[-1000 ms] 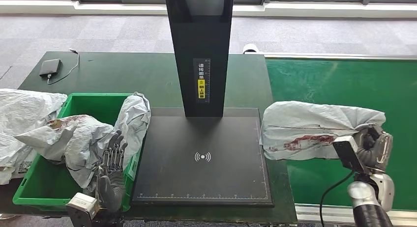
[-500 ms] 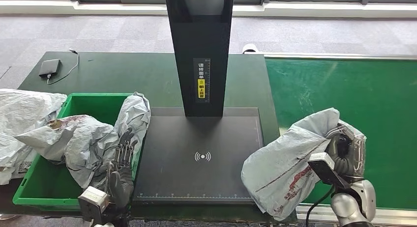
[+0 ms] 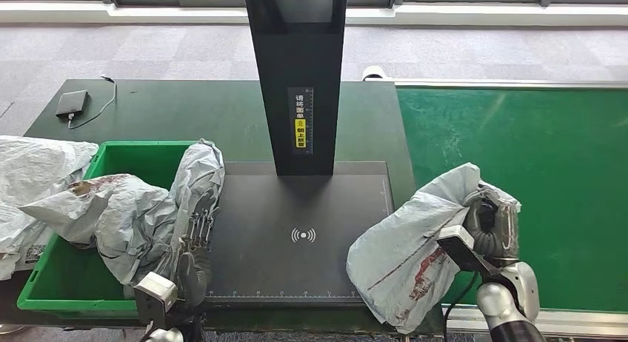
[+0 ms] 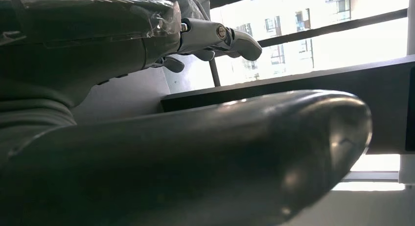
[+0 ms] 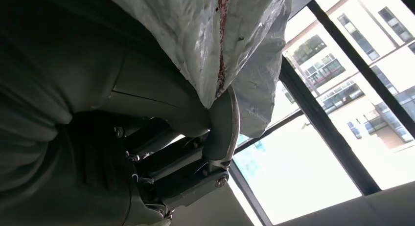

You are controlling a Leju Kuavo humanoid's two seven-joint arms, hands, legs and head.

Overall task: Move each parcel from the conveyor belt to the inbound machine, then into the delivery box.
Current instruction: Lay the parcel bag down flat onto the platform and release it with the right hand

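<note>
A grey plastic parcel [image 3: 415,253] with red print is gripped at its upper end by the right hand [image 3: 495,227], fingers [image 5: 222,125] wrapped tight into the bag film. The parcel hangs crumpled and tilted, over the right edge of the inbound machine [image 3: 296,238]'s black scan plate and the gap beside the green conveyor belt [image 3: 518,149]; whether its lower end touches the plate cannot be told.

The left hand [image 3: 194,242] is seen at the plate's front-left corner, just beside the green delivery box [image 3: 133,153]. Its fingers [image 3: 201,225] are stretched out and apart, nothing held; they lie against a grey parcel in the box [image 3: 126,216], which is draped over the box's right wall. In the left wrist view the fingers [image 4: 215,37] are also seen extended.

More grey bags [image 3: 33,179] are piled on the desk [image 3: 185,109] left of the box. A black device with cable [image 3: 74,103] lies at the desk's far left corner. The machine's black column [image 3: 296,75] stands behind the plate
</note>
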